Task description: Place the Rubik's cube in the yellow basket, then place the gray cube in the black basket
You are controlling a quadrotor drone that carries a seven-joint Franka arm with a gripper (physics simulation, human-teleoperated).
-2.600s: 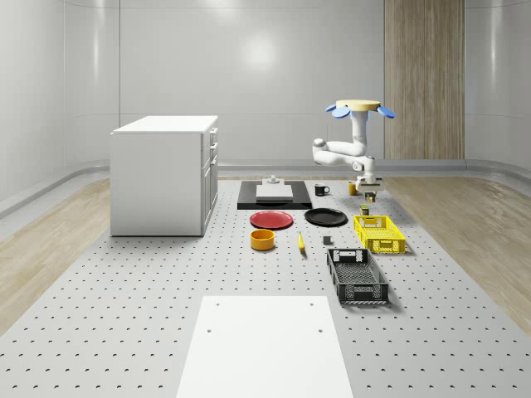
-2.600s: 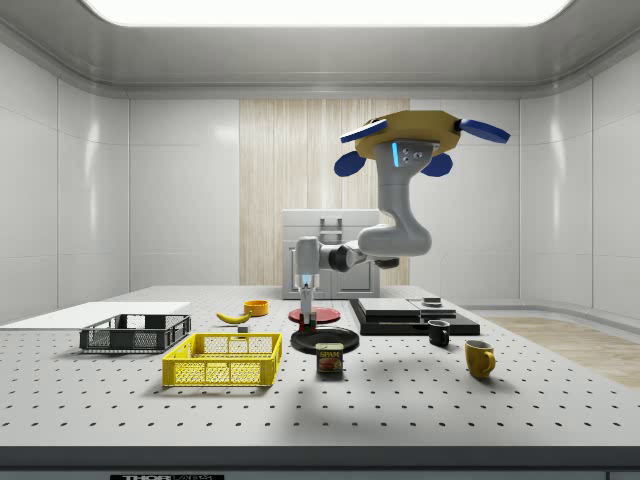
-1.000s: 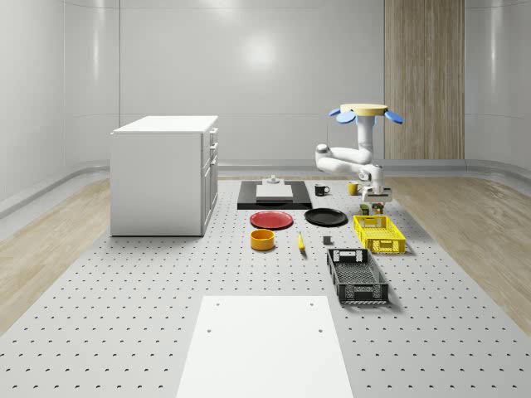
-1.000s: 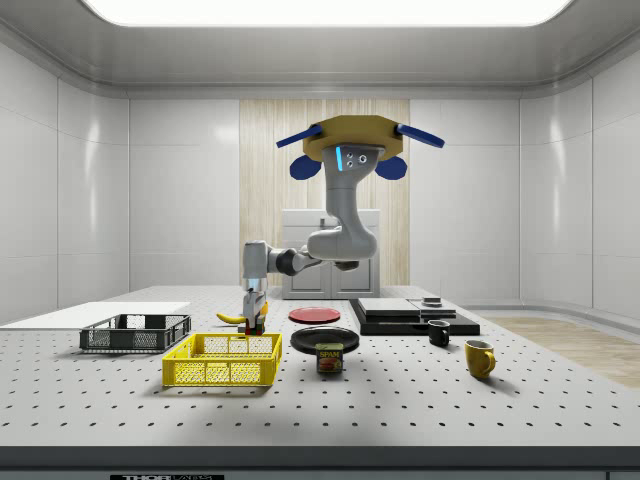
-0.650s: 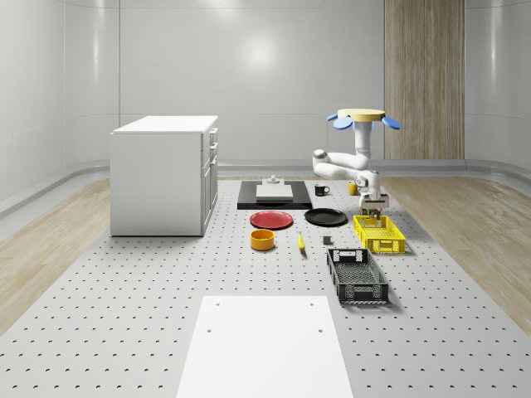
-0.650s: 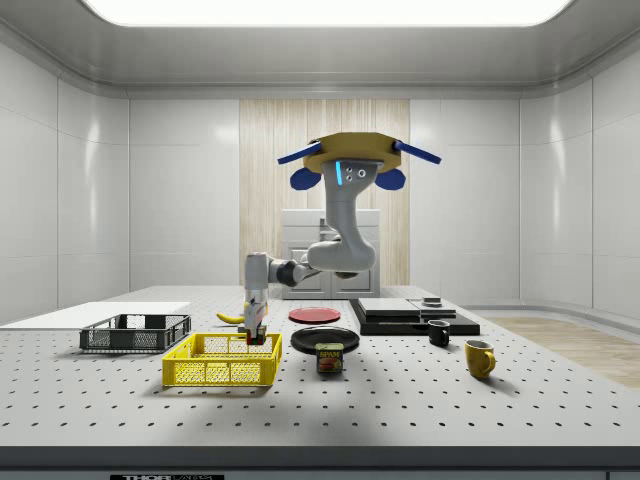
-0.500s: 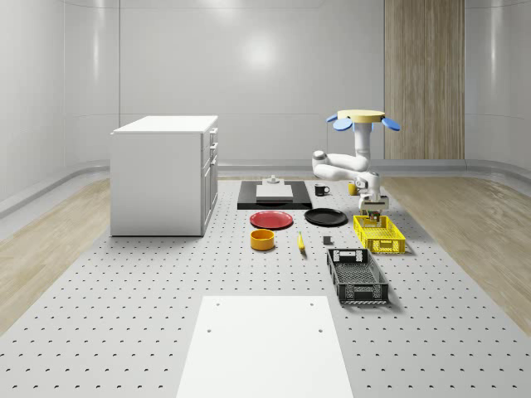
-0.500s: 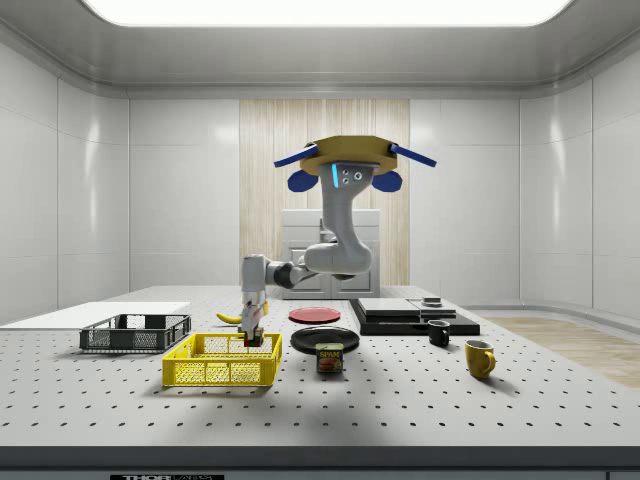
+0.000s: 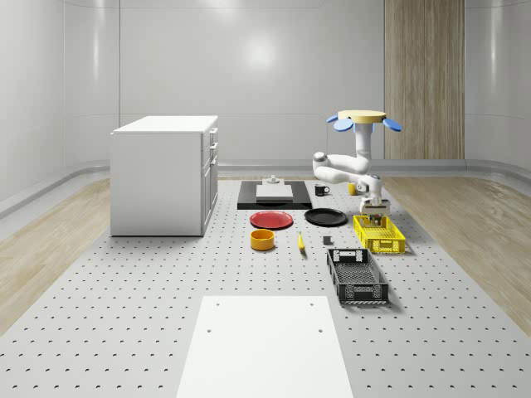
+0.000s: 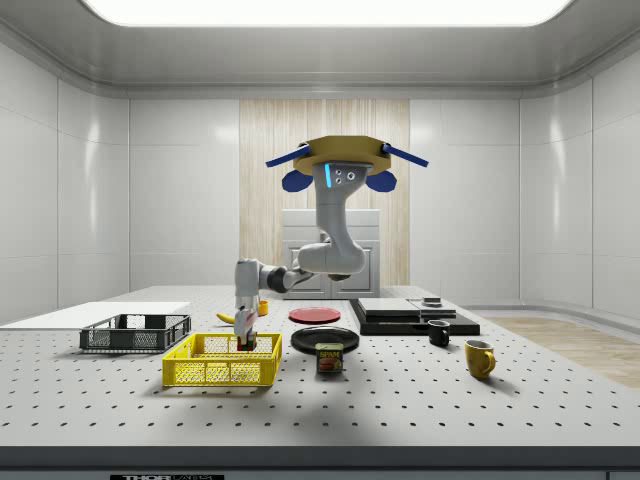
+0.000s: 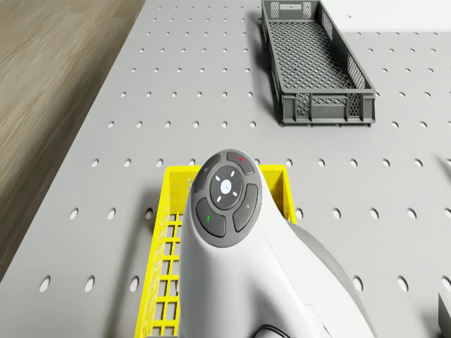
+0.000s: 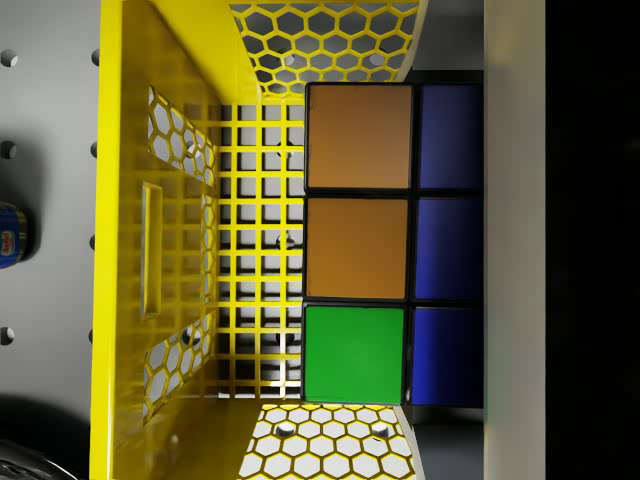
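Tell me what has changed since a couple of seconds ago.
The drone drifted toward the side view's left and the arm lowered the claw, carrying the Rubik's cube, from beside the spam can into the yellow basket. The black basket, plates, mugs and cabinet stayed put.

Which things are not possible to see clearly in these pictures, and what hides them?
- Rubik's cube: in the wrist view, part is cut off behind a dark finger.
- Yellow basket: in the drone view, the arm covers its inside.
- Gray cube: whole-scene view, too small for detail.
- Can: side view, label too small to read fully.
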